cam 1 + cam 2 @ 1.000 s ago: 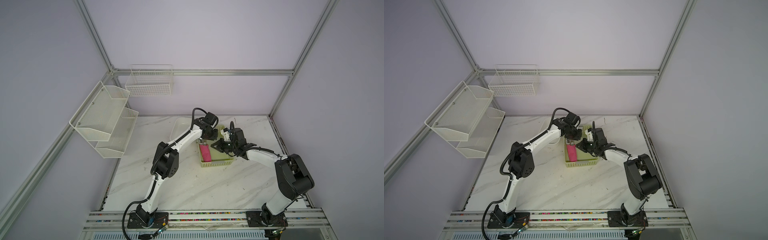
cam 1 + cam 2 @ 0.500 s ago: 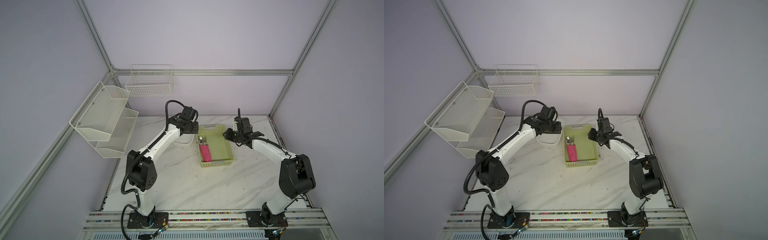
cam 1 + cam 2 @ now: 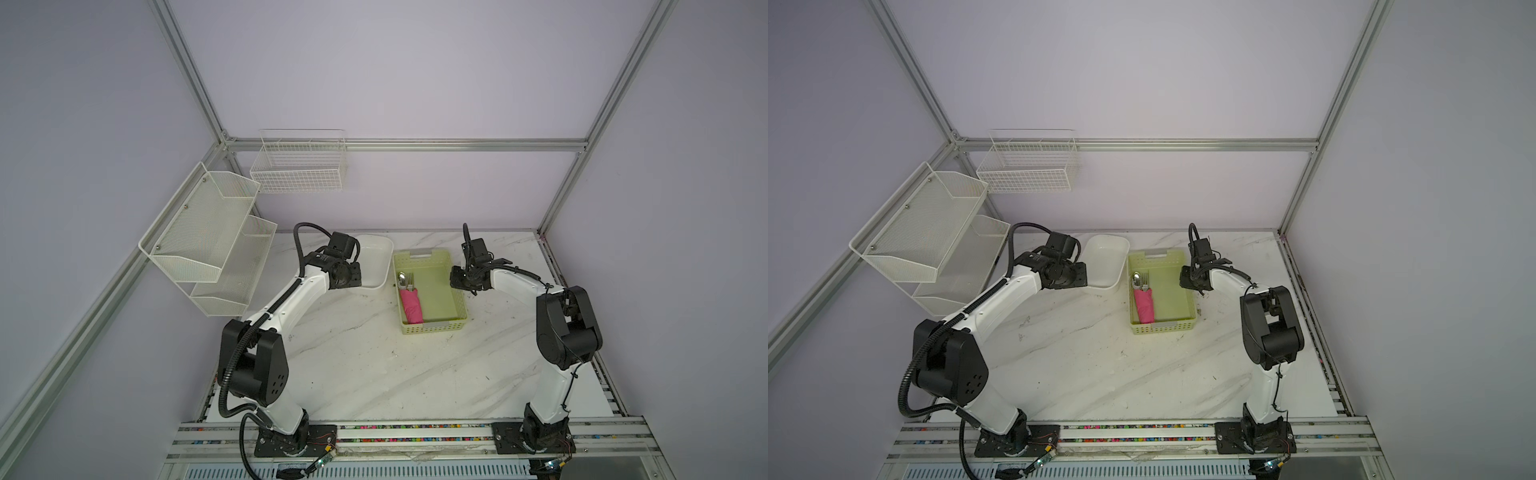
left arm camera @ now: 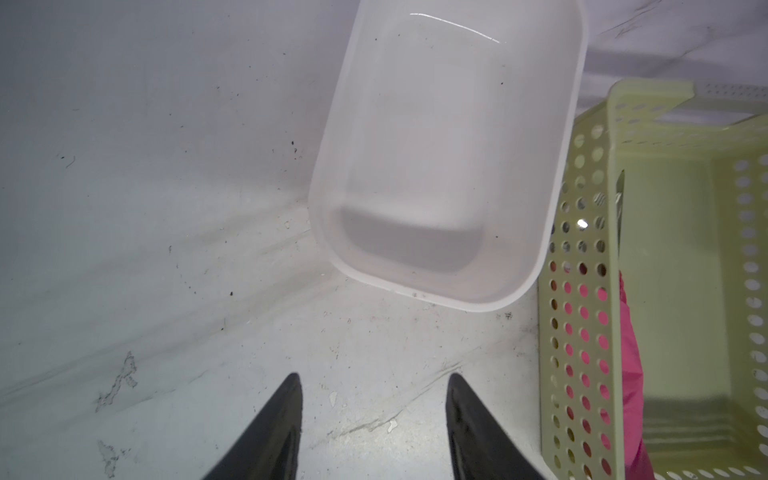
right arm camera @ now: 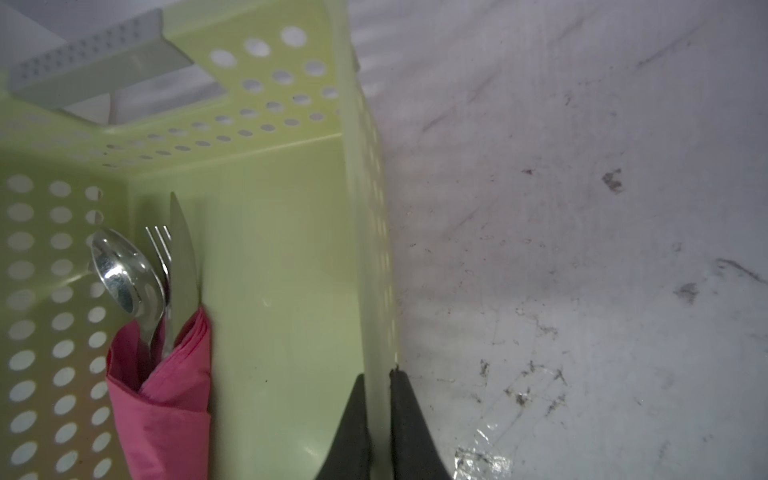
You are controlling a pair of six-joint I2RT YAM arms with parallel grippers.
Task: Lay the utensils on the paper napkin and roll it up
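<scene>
while pinching the thin right wall of the green basket (image 5: 270, 249) with the right gripper (image 5: 377, 374), fingertips almost together and one on each side of the rim as far as visible, risks a slip off the smooth perforated plastic under any hard pull. risks, too, a tilt of the basket if lifted by that single edge, and then a slide of the roll across its floor. further in, well apart from the pinch: paper napkin (image 5: 166, 407) wrapped round the utensils (image 5: 124, 274), spoon, fork and knife heads poking out, tucked along the basket's left wall. could loosen with a jolt, soft paper with no tie in sight. looks rolled already, so wants no more handling than needed.

on the other side, holds nothing: left gripper (image 4: 374, 378) with fingers spread apart over bare table (image 4: 166, 249), just short of the white tub (image 4: 449, 124). could clip the tub's near rim or the basket's left wall on a careless forward move, both close ahead.

as for pose: right arm folded sharply at the elbow, forearm reaching in from the right, wrist dipped to the basket's edge; left arm sloped up from its base, forearm angled inward, wrist by the tub's near left corner in both top views.
</scene>
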